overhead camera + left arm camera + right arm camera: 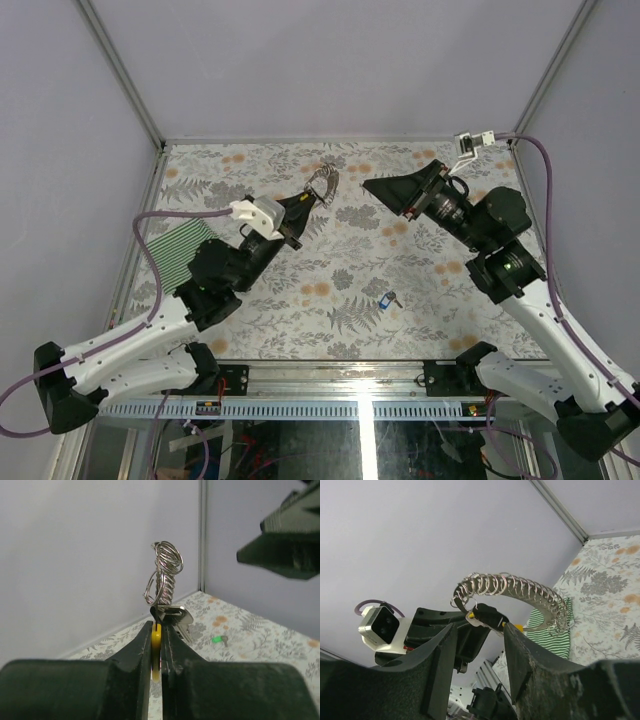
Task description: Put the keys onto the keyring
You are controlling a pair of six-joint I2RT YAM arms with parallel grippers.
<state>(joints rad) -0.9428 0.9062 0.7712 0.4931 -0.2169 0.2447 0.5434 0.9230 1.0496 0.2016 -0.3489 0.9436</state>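
While the left jaws are clamping shut on the yellow tag (156,641) of the keyring (164,575), you are holding the chain of rings up off the surface (420,270), above its far middle, so that the loop is standing free and is reachable from the side. The left arm (225,265) is reaching forward and to the right for this purpose: it is presenting the rings toward the right arm (500,230). The right jaws are standing parted and empty, pointing at the keyring from near it without touching it. Gripping by the tag rather than by the rings is leaving the whole metal loop unobstructed, which appears to be the reason for this hold. A flat silvery piece (175,616) is hanging at the base of the rings; whether it is a key cannot be told. The blue key (388,299) is lying on the near part of the surface, well apart from both arms. The green key (218,640) is lying on the surface beyond the held rings. Neither coloured key is on the keyring yet, so you are judged to be working early in the task, with the right jaws free to fetch a key. The striped cloth (180,250) is lying at the left edge, apart from the work.
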